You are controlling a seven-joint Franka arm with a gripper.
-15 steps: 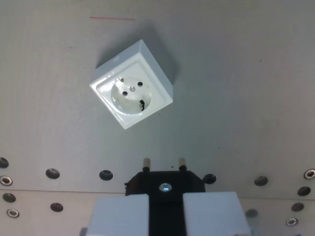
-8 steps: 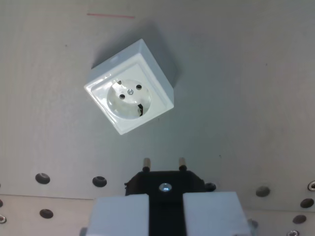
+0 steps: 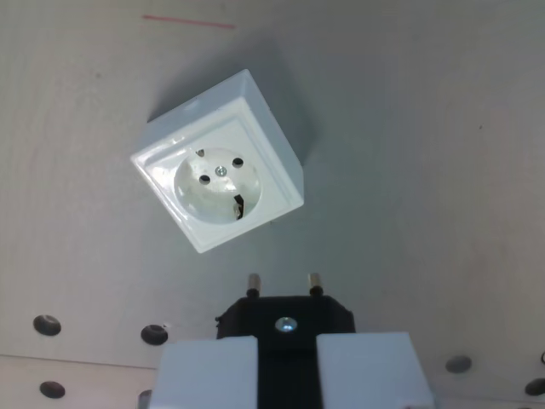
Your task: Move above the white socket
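The white socket (image 3: 219, 162) is a square box lying turned about 30 degrees on the pale board, in the upper middle of the wrist view; its round recess with two holes and a centre screw faces the camera. My gripper (image 3: 287, 362) fills the bottom centre, its two white fingers (image 3: 209, 375) shut on a black plug (image 3: 285, 319). The plug's two metal pins point up the picture and end below the socket's lower right corner, apart from it.
A row of dark screw holes (image 3: 153, 334) crosses the board near the bottom, with more at the lower right (image 3: 458, 364). A thin red line (image 3: 187, 20) is marked at the top left.
The camera has moved: the socket looks larger and sits lower and nearer the plug pins, and the row of holes has slid toward the bottom left. The plug stays held as before.
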